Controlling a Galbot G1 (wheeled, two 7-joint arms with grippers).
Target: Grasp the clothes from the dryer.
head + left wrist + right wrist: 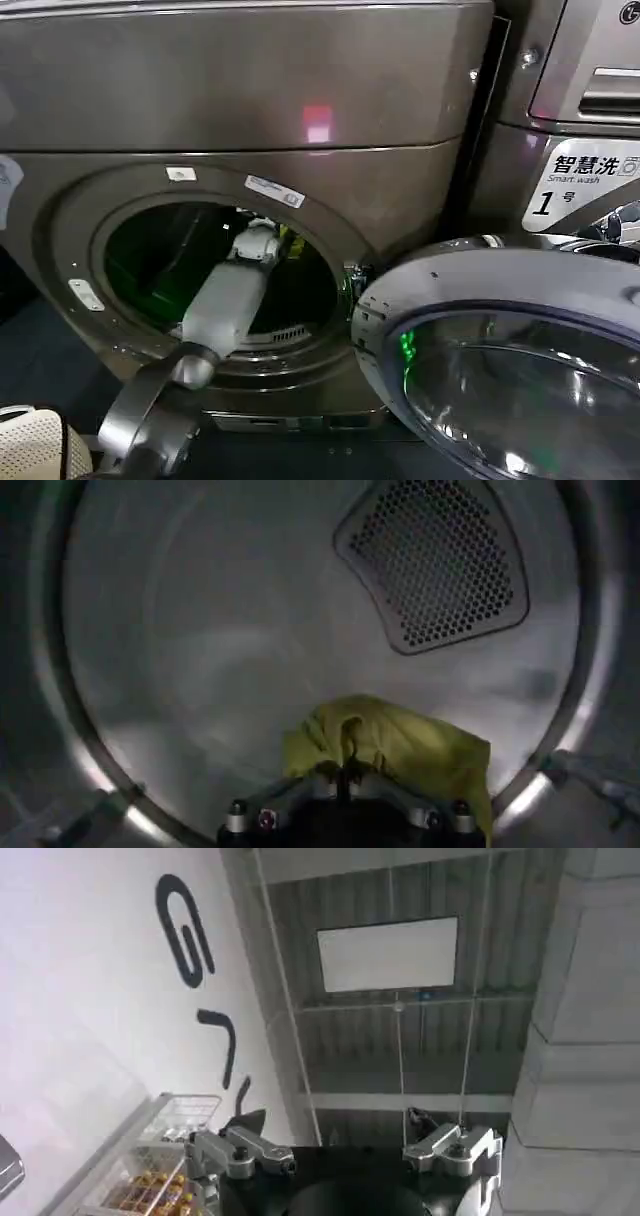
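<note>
Left claw [347, 777] grips clothes [400, 745] inside dryer [250, 110].

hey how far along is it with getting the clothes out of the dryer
Done: the dryer door stands open and the left arm is inside the drum. In hand: the left gripper has its jaws closed on the yellow-green clothes, which sit against the drum wall. Left: drawing the bundle out through the porthole. The right gripper is parked away from the machine, jaws open, pointing at the ceiling.
</note>
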